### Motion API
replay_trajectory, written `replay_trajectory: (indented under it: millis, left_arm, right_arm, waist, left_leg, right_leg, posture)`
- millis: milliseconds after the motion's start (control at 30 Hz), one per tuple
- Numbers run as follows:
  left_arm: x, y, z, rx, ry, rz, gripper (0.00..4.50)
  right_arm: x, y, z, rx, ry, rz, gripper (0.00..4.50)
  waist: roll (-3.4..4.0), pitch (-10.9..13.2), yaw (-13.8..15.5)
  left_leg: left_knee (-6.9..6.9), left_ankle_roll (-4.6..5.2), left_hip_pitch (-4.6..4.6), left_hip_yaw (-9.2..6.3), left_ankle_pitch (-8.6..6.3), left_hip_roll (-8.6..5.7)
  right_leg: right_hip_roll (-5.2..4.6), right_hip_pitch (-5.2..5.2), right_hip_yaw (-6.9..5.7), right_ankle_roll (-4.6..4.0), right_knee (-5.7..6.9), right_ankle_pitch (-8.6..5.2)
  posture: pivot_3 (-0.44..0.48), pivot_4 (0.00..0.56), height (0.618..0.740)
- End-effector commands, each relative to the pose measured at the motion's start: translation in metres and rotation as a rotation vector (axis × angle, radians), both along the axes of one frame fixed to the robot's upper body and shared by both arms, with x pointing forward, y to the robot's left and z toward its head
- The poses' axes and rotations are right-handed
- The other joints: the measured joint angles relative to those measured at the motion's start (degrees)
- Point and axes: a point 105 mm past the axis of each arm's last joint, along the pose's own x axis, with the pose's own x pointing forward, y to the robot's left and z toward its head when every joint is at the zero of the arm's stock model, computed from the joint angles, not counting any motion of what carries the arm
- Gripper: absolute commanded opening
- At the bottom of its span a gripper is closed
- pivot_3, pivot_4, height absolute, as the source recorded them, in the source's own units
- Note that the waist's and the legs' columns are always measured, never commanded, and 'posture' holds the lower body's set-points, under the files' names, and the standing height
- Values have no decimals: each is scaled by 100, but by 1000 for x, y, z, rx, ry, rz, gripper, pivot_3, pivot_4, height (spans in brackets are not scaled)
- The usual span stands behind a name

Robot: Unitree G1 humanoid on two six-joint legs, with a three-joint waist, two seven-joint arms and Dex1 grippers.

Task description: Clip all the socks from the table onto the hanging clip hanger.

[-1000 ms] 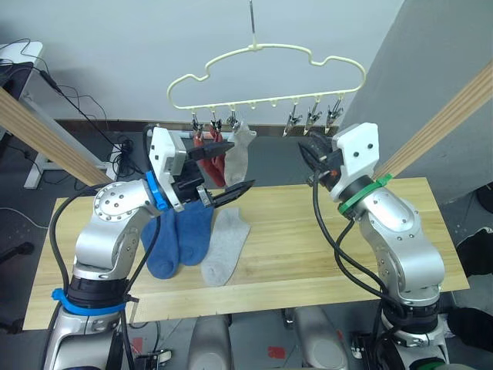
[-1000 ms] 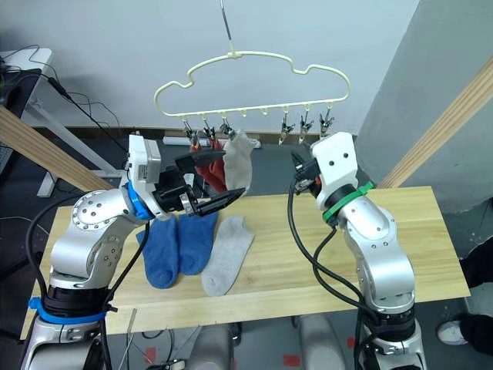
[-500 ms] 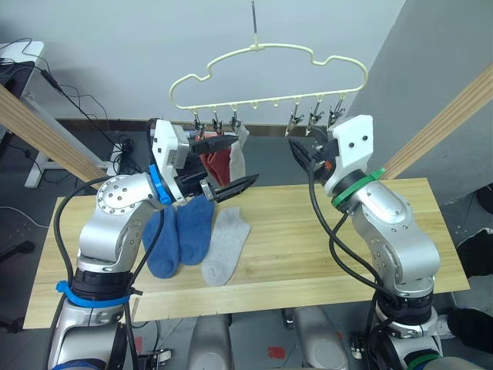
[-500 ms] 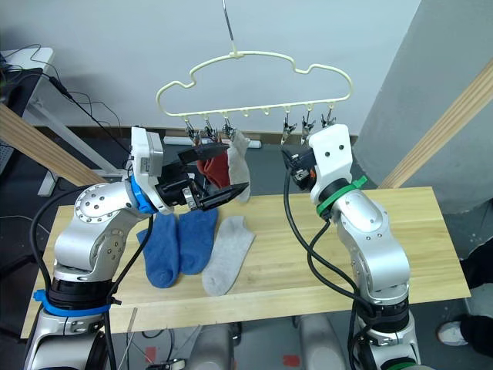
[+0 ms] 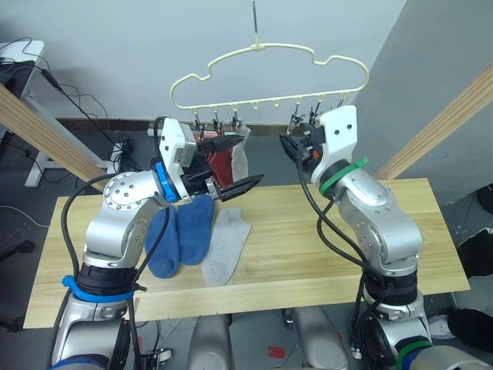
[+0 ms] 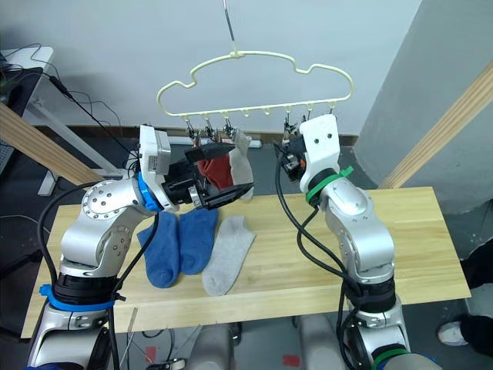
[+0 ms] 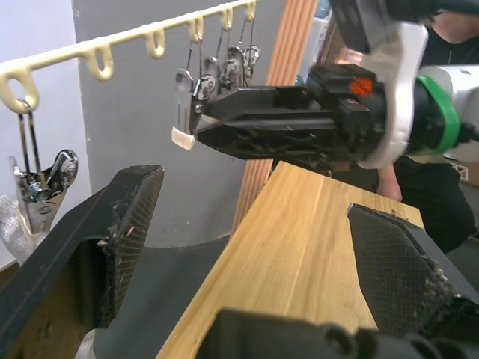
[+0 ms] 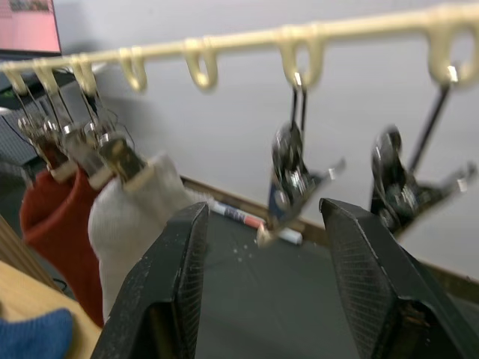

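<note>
The pale yellow clip hanger (image 5: pixel 269 73) hangs above the far edge of the table (image 5: pixel 323 254). Its three leftmost clips hold two rust red socks (image 5: pixel 219 163) and a grey sock (image 5: pixel 241 154). Two blue socks (image 5: pixel 181 235) and a grey sock (image 5: pixel 226 247) lie flat on the table's left half. My left gripper (image 5: pixel 253 160) is open and empty, just in front of the hanging socks. My right gripper (image 8: pixel 262 217) is open, with the fourth clip (image 8: pixel 288 187) between its fingers; in the left wrist view its fingertips reach that clip (image 7: pixel 187 112).
Two slanted wooden poles (image 5: pixel 46 131) (image 5: pixel 439 127) flank the table. The two rightmost clips (image 5: pixel 327 112) hang bare. Cables and a desk leg lie on the floor at the far left.
My right gripper has moved left to the fourth clip. My left gripper has risen slightly and shifted right, still open.
</note>
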Motion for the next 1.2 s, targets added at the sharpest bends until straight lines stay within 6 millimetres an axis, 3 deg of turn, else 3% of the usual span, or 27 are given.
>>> replay_trajectory:
  millis: [33,1033,1200]
  left_arm:
    - [-5,-3,7,-2,-39,-10,4458]
    - [-7,-6,0,-2,-9,-6,4458]
    - [-6,-7,-2,-7,-1,1,4458]
  right_arm:
    - [-5,2,15,27,-61,15,2437]
    - [7,13,23,91,-99,19,2437]
    - [8,11,25,100,-105,8,1208]
  waist:
    - [0,0,2]
    - [0,0,12]
    - [0,0,12]
  left_leg:
    - [0,0,0,0,0,0]
    - [0,0,-1,0,0,0]
    - [0,0,0,0,0,0]
  right_leg:
    - [0,0,0,0,0,0]
    - [-1,0,0,0,0,0]
    - [-1,0,0,0,0,0]
  posture:
    - [-83,316,740]
    - [-75,311,740]
    - [-77,309,740]
